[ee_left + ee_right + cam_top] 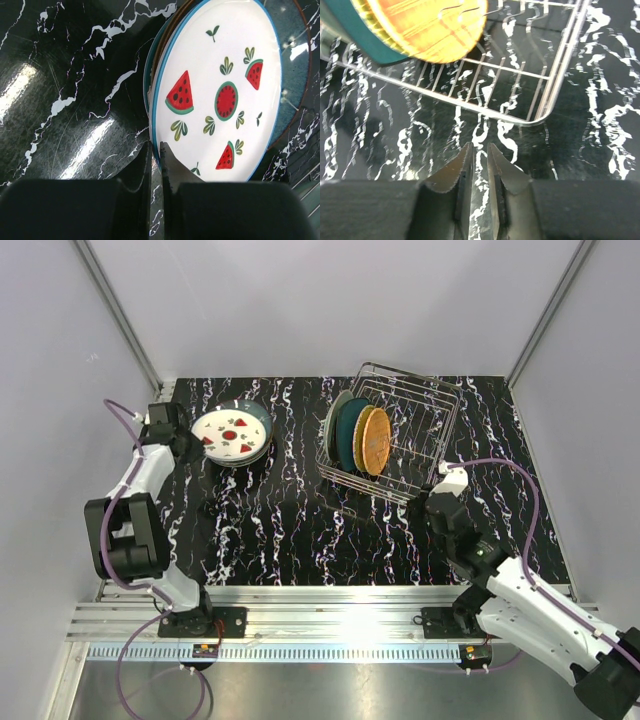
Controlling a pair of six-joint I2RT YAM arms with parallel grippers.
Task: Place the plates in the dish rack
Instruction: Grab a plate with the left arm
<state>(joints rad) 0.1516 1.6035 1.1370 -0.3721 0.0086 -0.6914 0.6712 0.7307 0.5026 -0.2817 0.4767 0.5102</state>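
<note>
A white plate [230, 433] [220, 75] with red fruit slices tops a small stack on the table at the back left, and a dark teal plate [296, 75] shows under it. My left gripper [192, 444] [156, 148] is shut on the white plate's near blue rim. The wire dish rack [432, 408] [520, 120] stands at the back centre-right. In its left end a mint-green plate [334, 425], a dark teal plate [350, 436] [355, 31] and an orange-tan plate [376, 440] [430, 27] stand upright. My right gripper [446, 486] [480, 148] hovers just off the rack's near right corner, its jaws slightly apart and empty.
The black marbled table [270, 530] is enclosed by grey walls on three sides. The rack's right half [420, 430] holds no plates. A silver rail [320, 625] with both arm bases runs along the near edge.
</note>
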